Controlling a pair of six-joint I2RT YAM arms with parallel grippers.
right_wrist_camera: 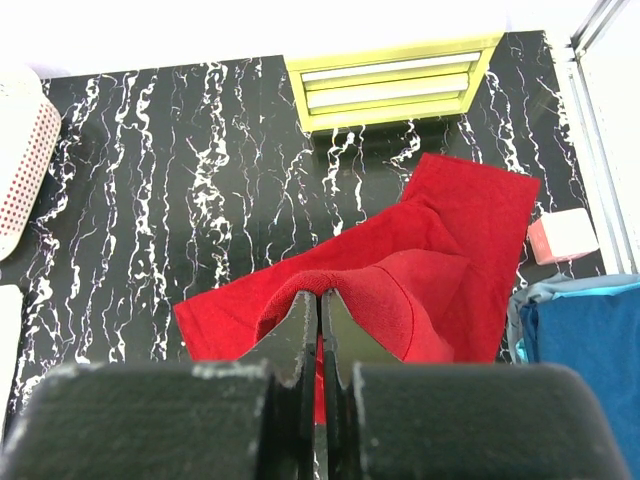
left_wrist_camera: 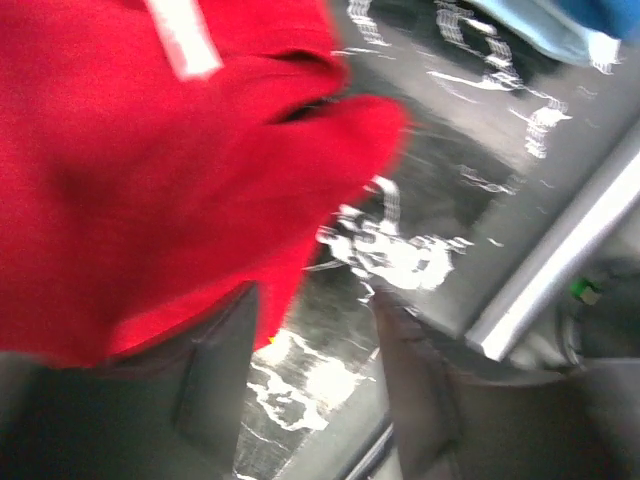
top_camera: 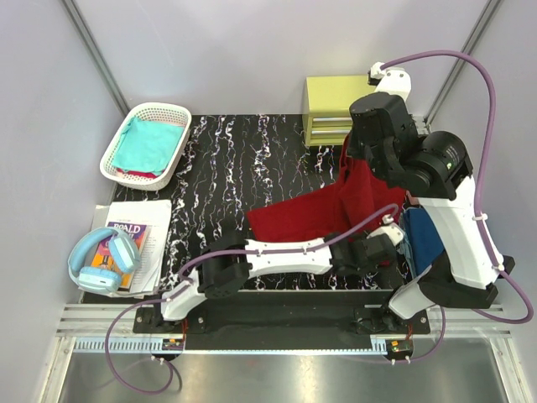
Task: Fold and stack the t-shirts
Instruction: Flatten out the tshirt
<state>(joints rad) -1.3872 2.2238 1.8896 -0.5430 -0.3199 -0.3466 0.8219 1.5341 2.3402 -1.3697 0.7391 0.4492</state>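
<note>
The dark red t-shirt [top_camera: 315, 214] lies partly on the black marbled table [top_camera: 235, 168], and one part rises toward my right gripper [top_camera: 352, 154]. The right wrist view shows that gripper [right_wrist_camera: 320, 293] shut on a fold of the red shirt [right_wrist_camera: 440, 250], which drapes from the pinch down to the table. My left gripper [top_camera: 386, 245] reaches across near the table's front right. In its blurred view the left gripper [left_wrist_camera: 310, 330] has its jaws apart with bare table between them, and the red shirt's edge [left_wrist_camera: 150, 180] lies against the left finger [left_wrist_camera: 215, 370]. A teal t-shirt [top_camera: 149, 144] fills the basket. Blue t-shirts [top_camera: 421, 235] lie at the right.
A white lattice basket [top_camera: 113, 159] stands at the back left. A yellow drawer unit [top_camera: 331, 105] stands at the back. A small pink block [right_wrist_camera: 562, 237] sits next to the blue shirts [right_wrist_camera: 590, 350]. A book [top_camera: 143, 235] with light blue headphones [top_camera: 101, 262] lies at the front left.
</note>
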